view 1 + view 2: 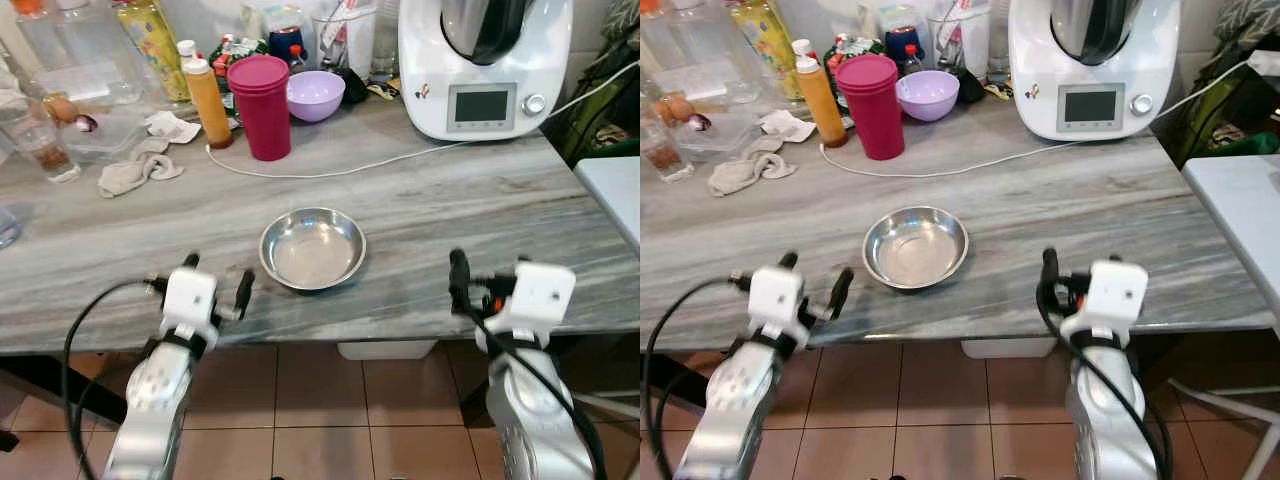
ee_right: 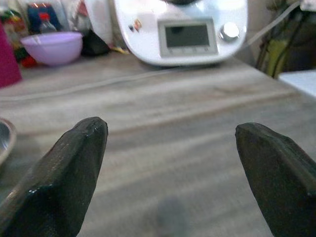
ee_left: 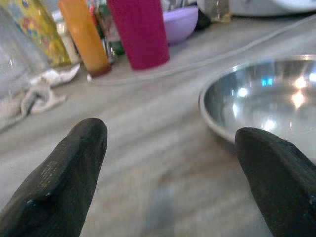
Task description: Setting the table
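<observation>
A steel bowl [image 1: 312,249] sat empty in the middle of the frame on the grey wood-grain table [image 1: 480,215], near its front edge. The left gripper [image 1: 217,280] hovered in the lower left, just beside the bowl's rim, its two black fingers [image 3: 64,173] spread wide and grasping nothing. The right gripper [image 1: 487,277] hung in the lower right over the table's front edge, well apart from the bowl, its fingers [image 2: 69,173] likewise spread and holding nothing.

Toward the top of the frame stood a stack of red cups [image 1: 260,105], with an orange bottle [image 1: 207,100] just to its left and a purple bowl [image 1: 315,94] just to its right. A white kitchen machine [image 1: 485,62] filled the upper right, its white cable [image 1: 340,169] trailing across the table. A crumpled cloth [image 1: 138,171] lay at the upper left.
</observation>
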Tool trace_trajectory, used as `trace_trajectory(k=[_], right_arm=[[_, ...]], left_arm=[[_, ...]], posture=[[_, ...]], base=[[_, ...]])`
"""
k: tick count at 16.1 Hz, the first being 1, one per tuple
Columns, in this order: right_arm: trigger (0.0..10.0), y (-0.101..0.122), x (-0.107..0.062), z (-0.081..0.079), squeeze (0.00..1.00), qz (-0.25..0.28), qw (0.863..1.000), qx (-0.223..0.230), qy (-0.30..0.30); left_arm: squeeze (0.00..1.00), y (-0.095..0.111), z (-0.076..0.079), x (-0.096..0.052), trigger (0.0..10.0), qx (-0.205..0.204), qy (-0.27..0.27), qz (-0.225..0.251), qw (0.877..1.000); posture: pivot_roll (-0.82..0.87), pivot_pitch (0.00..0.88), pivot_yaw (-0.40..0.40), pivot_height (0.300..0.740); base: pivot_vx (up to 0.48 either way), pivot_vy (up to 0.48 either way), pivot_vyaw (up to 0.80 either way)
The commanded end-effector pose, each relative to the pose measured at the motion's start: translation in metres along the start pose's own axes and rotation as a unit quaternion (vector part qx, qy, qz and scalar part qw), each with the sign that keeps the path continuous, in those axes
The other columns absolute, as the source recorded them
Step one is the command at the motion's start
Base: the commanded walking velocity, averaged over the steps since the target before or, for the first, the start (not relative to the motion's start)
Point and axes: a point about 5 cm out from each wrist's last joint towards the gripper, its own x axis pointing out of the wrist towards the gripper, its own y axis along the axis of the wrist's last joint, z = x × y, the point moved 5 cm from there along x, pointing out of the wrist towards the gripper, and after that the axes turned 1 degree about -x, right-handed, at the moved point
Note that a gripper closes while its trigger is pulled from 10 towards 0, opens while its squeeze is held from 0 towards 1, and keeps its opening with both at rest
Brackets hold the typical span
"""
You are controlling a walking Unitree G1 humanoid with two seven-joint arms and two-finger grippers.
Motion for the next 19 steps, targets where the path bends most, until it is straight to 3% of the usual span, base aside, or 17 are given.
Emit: trace_trajectory(k=[1,5,19], right_arm=[[10.0,-0.002,0.0,-0.005,0.0,-0.001,1.0,0.001,0.006],[10.0,-0.002,0.005,-0.003,0.0,-0.001,1.0,0.007,-0.001],[10.0,-0.007,0.008,-0.005,0.0,0.0,1.0,0.021,-0.016]], left_arm=[[0.0,-0.006,-0.005,0.0,10.0,0.008,0.011,-0.014,1.0],[0.0,0.0,-0.004,0.006,10.0,0.003,0.028,-0.012,1.0],[0.0,0.013,-0.004,0.02,10.0,0.01,0.019,-0.005,1.0]], posture=[[-0.29,0.076,0.091,0.74],[-0.29,0.096,0.106,0.74],[-0.28,0.098,0.149,0.74]], base=[[0.0,0.0,0.0],[-0.063,0.0,0.0],[-0.323,0.0,0.0]])
